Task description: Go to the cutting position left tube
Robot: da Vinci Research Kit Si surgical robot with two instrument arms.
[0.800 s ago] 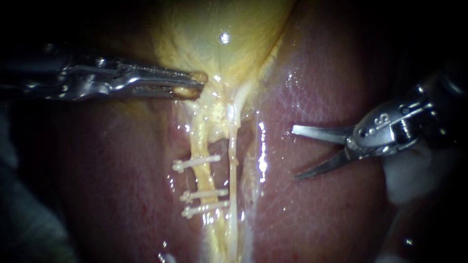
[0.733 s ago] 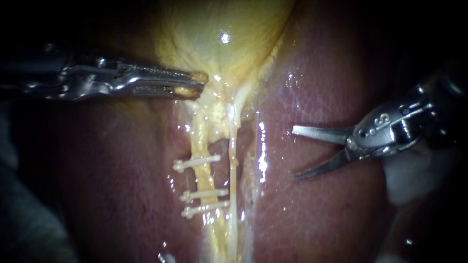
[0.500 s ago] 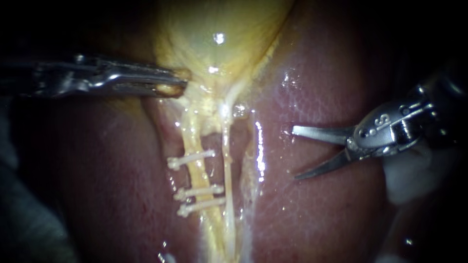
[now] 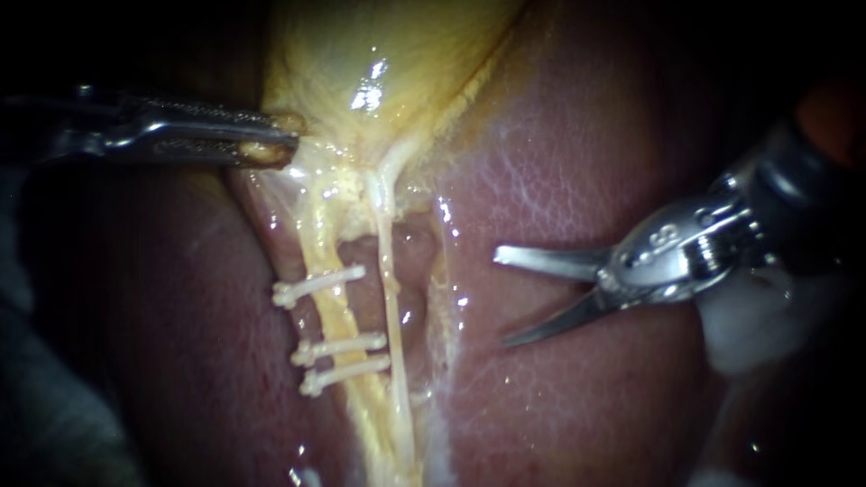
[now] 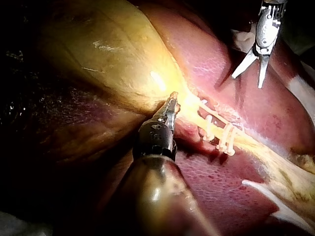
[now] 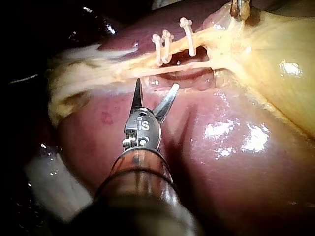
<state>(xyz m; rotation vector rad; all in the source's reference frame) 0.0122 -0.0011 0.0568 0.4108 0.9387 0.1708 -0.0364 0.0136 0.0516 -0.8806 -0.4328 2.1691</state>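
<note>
**Blades apart, left tube off at nine o'clock**

Our right instrument (image 4: 502, 298) comes in from three o'clock. Its two slim steel blades are spread wide with nothing between them, hanging over the dark red, wet liver (image 4: 577, 162). Our left instrument (image 4: 276, 142) enters from nine o'clock. Its jaws are clamped on the lower edge of the pale yellow, glistening gallbladder (image 4: 388, 54), at about eleven o'clock in the endoscope view.

The left tube (image 4: 336, 316), a thick yellow cord carrying three white plastic clips (image 4: 320, 284), lies toward nine o'clock from the blades, near but not touching. Its long axis runs roughly from twelve to six, so the blades point almost square across it. Between the blades and that tube stands the right tube (image 4: 390, 298), a thin pale strand.

We judge the cutting position to be the bare stretch between the single upper clip and the lower pair. Reaching it means carrying the open blades past the thin strand without snagging it. Only the right instrument is free to go.
</note>
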